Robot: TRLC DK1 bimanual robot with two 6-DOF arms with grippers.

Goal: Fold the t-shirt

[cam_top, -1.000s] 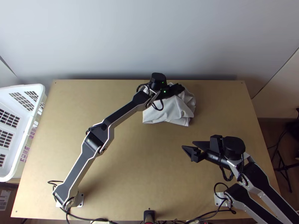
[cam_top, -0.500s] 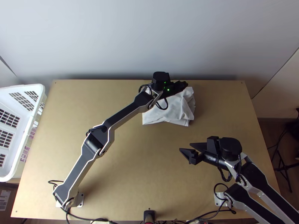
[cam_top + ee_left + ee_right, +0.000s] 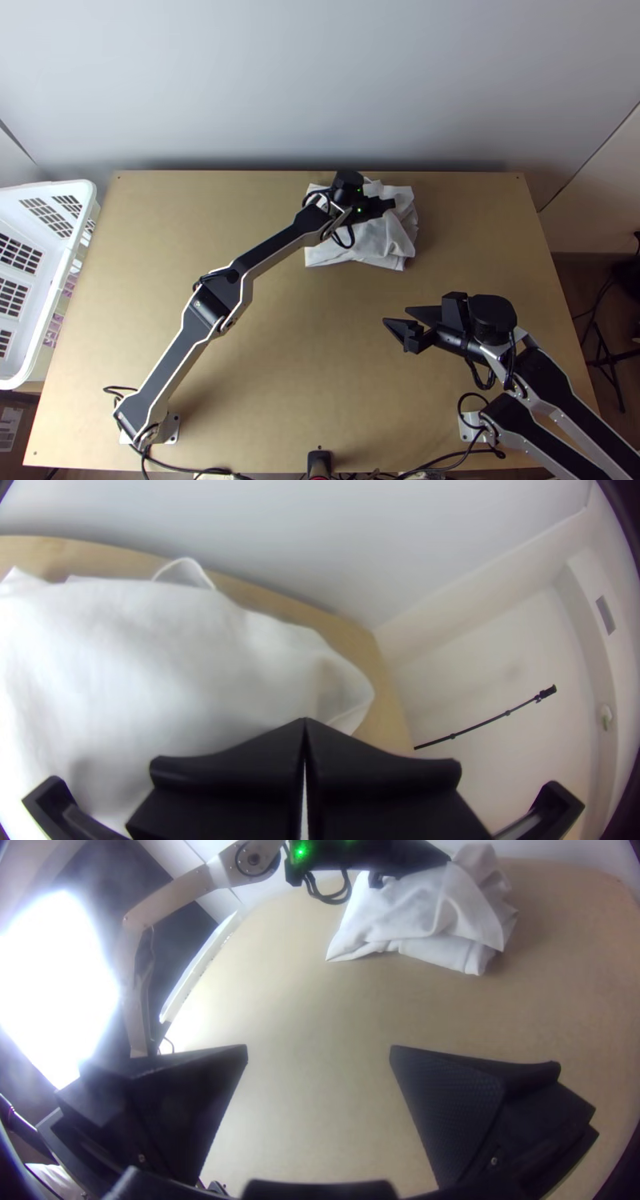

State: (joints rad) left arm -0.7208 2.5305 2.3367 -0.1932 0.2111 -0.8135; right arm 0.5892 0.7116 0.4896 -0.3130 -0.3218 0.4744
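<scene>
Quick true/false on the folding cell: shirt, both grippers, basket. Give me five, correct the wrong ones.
1. The t-shirt lies bunched toward the far edge of the table. True.
2. The left gripper is at the shirt, fingers together. True.
3. The right gripper is touching the shirt. False: the right gripper is well apart from it.
4. The right gripper's fingers are spread. True.
5. The basket is at the table's right side. False: the white basket is at the left.

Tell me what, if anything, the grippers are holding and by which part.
The right gripper is open and holds nothing. The left gripper is shut over the white t-shirt; whether its tips pinch any fabric can't be told.
</scene>
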